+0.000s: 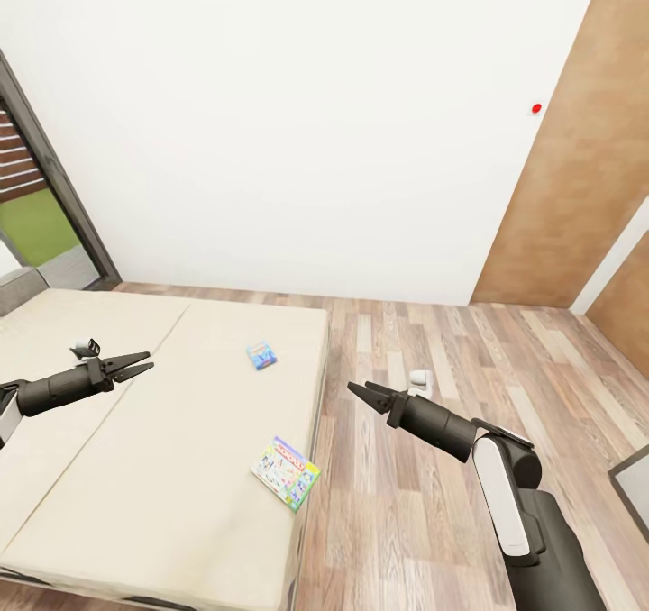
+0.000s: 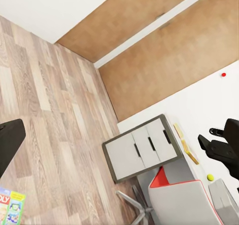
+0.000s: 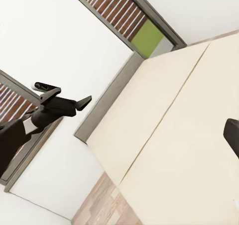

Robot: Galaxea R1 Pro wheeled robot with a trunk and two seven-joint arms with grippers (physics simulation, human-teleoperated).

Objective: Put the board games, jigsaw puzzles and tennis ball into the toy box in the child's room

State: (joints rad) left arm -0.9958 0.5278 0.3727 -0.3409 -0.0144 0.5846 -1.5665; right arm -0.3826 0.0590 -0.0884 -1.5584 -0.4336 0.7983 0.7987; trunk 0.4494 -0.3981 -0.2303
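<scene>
Beige mattress of the bed [image 1: 108, 467] fills my lower-left frame, carrying a small blue board game [image 1: 261, 355] at centre and a white one [image 1: 286, 473] below it, while my left gripper [image 1: 135, 365] and right gripper [image 1: 358, 391] hover slightly parted, empty.

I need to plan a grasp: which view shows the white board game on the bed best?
The head view: the white board game lies whole near the mattress edge. The left wrist view catches just its corner.

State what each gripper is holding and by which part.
Nothing is held. The left gripper and right gripper are both open and empty; both board games lie untouched on the bed.
</scene>
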